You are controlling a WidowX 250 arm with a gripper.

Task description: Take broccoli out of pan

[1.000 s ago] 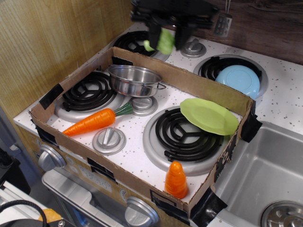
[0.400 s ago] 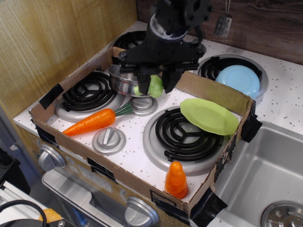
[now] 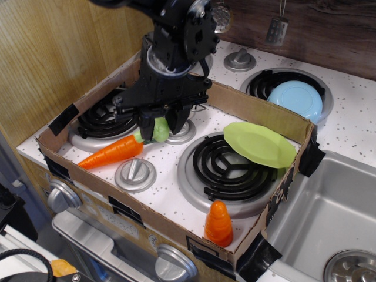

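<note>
My gripper is shut on the pale-green broccoli. It holds the broccoli low over the stove top, just right of the leafy end of the long carrot and over a grey knob. The black arm reaches down from the back. The steel pan is hidden behind the arm and gripper body.
A cardboard tray rims the stove. A lime-green plate leans on the front right burner. An orange cone stands at the front wall. A blue plate lies at the back right, a sink at the right.
My gripper carried the broccoli from high at the back, down past the pan, then forward and left to beside the carrot top. The pan is now covered by the arm.
</note>
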